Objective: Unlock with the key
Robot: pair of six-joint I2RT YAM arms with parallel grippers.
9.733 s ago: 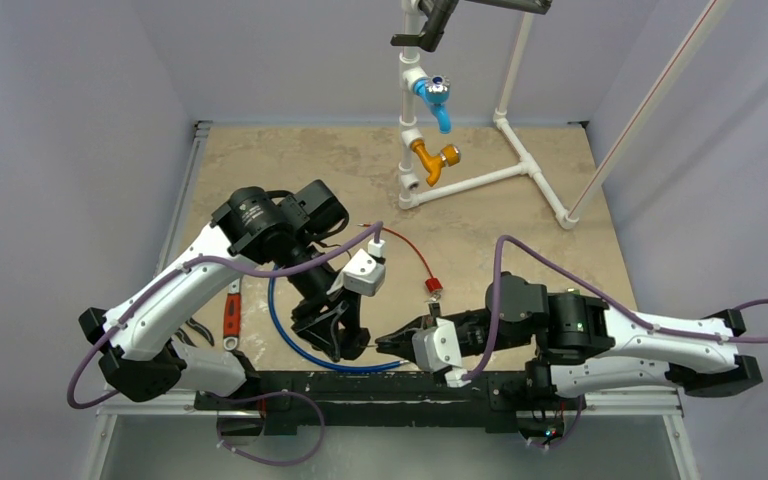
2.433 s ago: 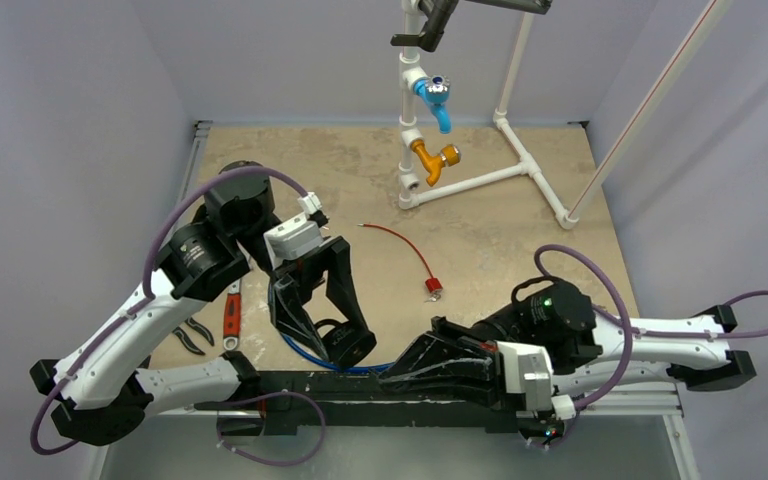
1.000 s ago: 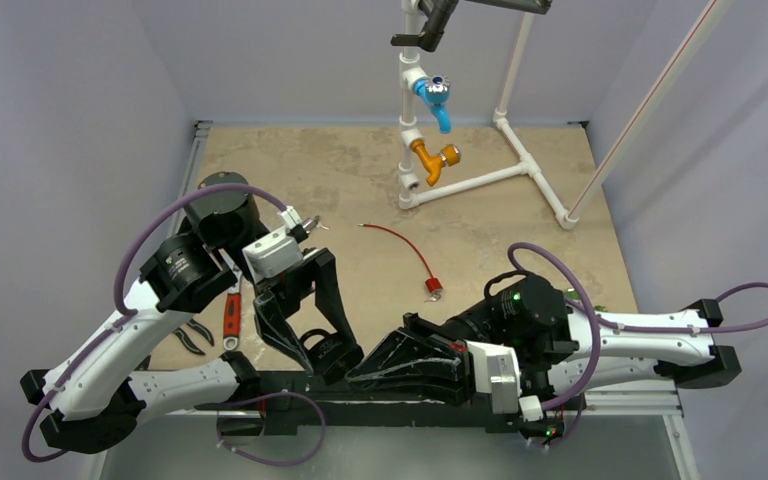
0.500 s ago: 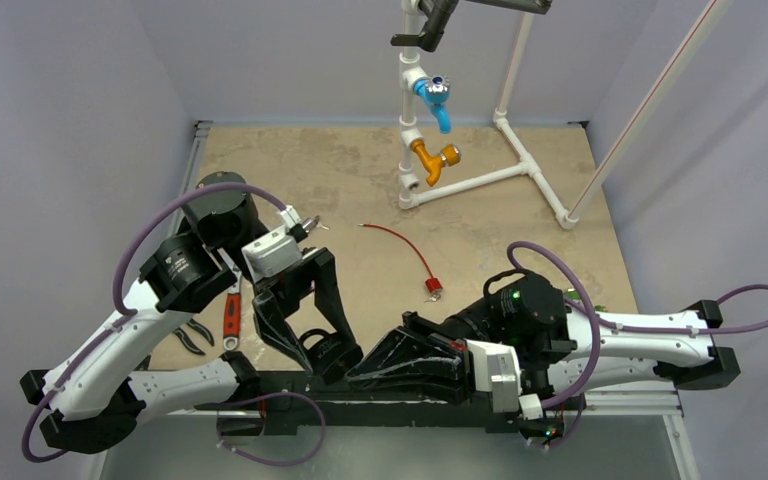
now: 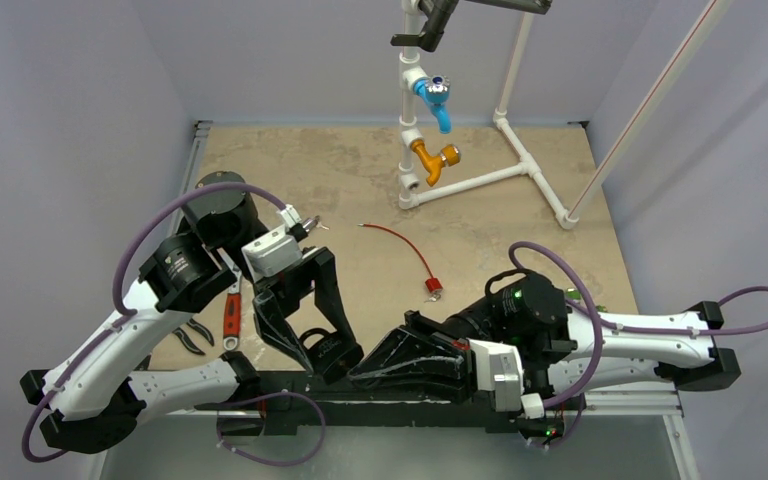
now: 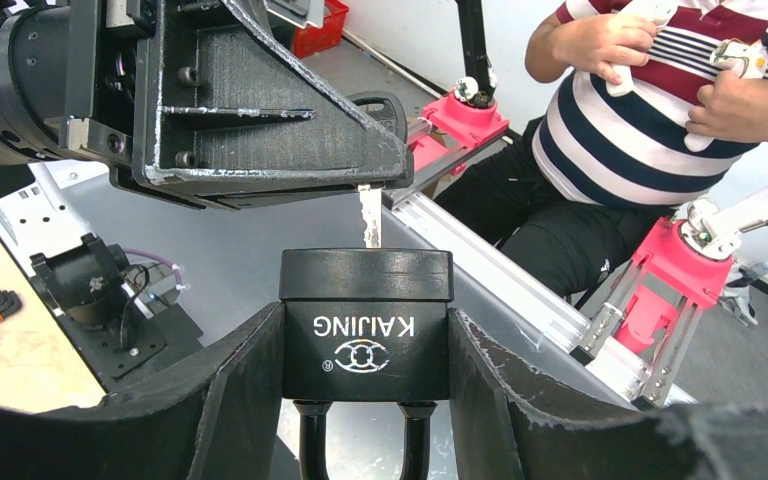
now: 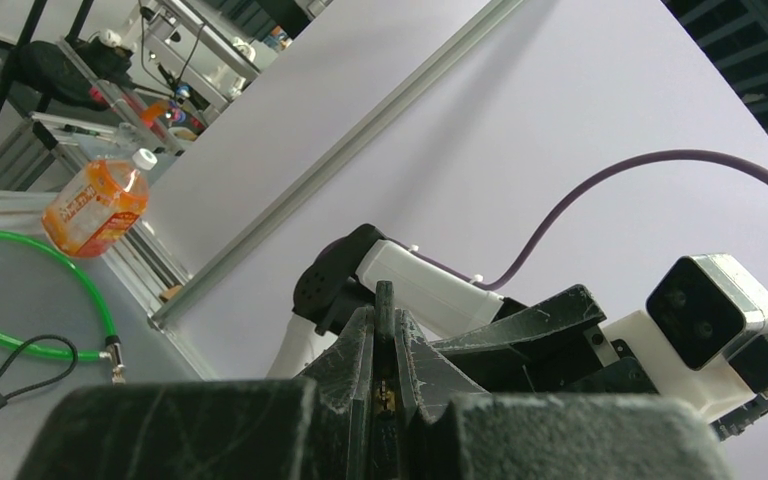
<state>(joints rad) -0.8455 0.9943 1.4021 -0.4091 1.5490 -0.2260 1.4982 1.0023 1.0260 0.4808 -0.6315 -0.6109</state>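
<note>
A black padlock (image 6: 365, 325) marked KAIJING sits between my left gripper's (image 6: 365, 335) fingers (image 6: 215, 390), shackle toward the camera; the jaws are shut on its body. Just above it hangs the key (image 6: 370, 215), its silver blade pointing down and its tip meeting the padlock's far face. I cannot tell how far the tip enters. My right gripper (image 7: 384, 318) is shut on the key's black head (image 7: 385, 298). In the top view, the left gripper (image 5: 326, 350) and right gripper (image 5: 358, 372) meet over the near edge.
On the table lie a red cable with a small red lock (image 5: 432, 288), an orange wrench (image 5: 231, 314) and pliers (image 5: 192, 338). A white pipe frame (image 5: 480, 178) with blue and orange taps stands at the back. A person (image 6: 650, 110) sits beyond the near edge.
Over the last second nothing visibly moves. Before that, both arms left the table and brought the padlock and key together at the near edge.
</note>
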